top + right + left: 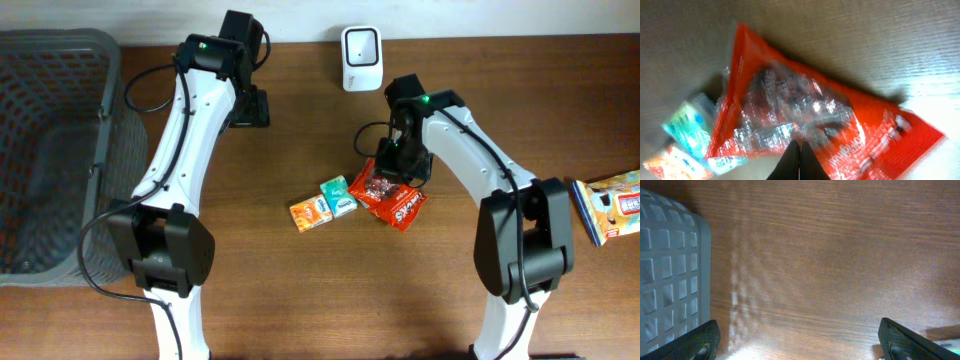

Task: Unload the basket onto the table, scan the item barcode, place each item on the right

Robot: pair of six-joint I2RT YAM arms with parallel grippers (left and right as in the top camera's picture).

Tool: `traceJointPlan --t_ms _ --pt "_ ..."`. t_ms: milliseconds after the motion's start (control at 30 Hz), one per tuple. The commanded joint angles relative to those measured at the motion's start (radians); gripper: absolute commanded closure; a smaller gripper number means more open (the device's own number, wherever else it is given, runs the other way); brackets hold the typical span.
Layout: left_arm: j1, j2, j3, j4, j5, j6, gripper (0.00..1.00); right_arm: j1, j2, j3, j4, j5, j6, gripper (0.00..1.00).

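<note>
One film fold at most is caught by the closed right end effector [800, 160] on the red snack bag [865, 135]; slipping is risked on lifting. The left end effector [800, 342] is spread wide.

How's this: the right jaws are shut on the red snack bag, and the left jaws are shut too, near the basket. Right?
No. The left jaws are wide open, not shut; the left wrist view shows the fingertips far apart, beside the basket. The right jaws are shut on the red snack bag.
</note>
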Motion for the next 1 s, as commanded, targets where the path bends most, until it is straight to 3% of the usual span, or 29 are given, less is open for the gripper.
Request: traceJointPlan --t_ms 0,300,367,467,567,667,833,967 --pt "0.005 -0.023 0.007 -0.002 -0.007 -0.003 0.01 0.013 0.006 -0.07 0.083 -0.004 0.061 0.96" --pt "0.005 -0.023 0.007 -0.002 -0.007 -0.003 0.01 0.175 0.063 -0.121 0.309 -0.083 0.165 0.96" --pt "0.005 -0.023 0.007 -0.002 -0.007 -0.003 0.01 0.18 0.05 -0.097 0.276 -0.091 0.143 0.96" --pt "0.004 -0.023 0.007 -0.002 -0.007 -0.003 0.01 0.167 0.01 0.066 0.08 -0.073 0.023 0.96" --pt "0.004 -0.023 0.007 -0.002 -0.007 -0.003 0.01 0.113 0.009 0.196 -0.101 0.014 0.021 0.96" --pt "0.004 -0.023 0.007 -0.002 -0.007 -0.003 0.01 0.08 0.031 0.147 -0.11 0.054 0.023 0.96" --pt "0.004 -0.023 0.007 -0.002 -0.007 -0.003 0.01 0.071 0.053 -0.061 0.087 0.054 0.058 0.96" --pt "0.004 -0.023 0.007 -0.002 -0.007 -0.003 0.01 0.026 0.049 -0.061 0.005 0.117 0.056 0.96"
